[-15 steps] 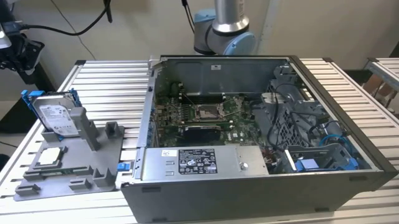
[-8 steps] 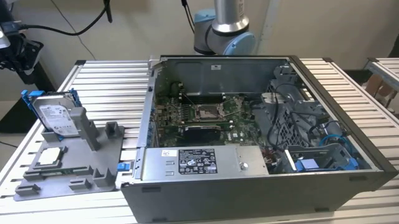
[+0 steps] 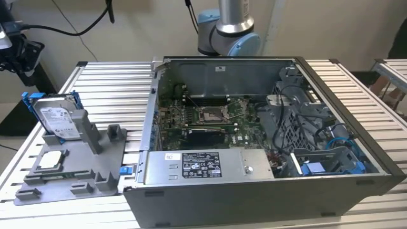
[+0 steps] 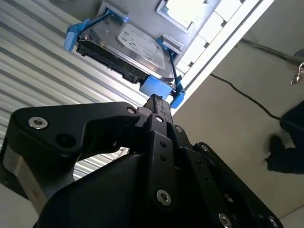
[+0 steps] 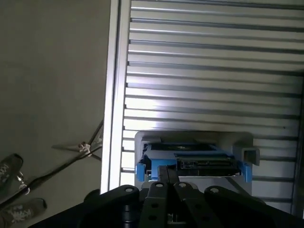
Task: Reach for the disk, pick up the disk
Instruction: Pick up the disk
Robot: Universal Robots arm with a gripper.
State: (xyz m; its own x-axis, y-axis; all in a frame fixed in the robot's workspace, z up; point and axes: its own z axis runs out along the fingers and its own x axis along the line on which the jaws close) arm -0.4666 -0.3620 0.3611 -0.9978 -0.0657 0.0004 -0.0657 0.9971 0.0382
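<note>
The disk (image 3: 57,117) stands on end in the grey holder (image 3: 89,131) at the exterior view's left. Its long axis is near upright and its connector edge is turned toward my gripper (image 4: 156,100), whose jaws are closed on nothing. I judge it rigid, dense, smooth-faced and shock-sensitive, so I'd pinch across its flat faces between the blue rails (image 4: 156,87).

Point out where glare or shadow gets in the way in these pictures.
First wrist view: glare whitens a patch of the ribbed aluminium table. Second wrist view: the black gripper is a dark mass in front of the well-lit silver-grey, blue-railed hard disk. Exterior view: the open grey computer case is dim inside.
</note>
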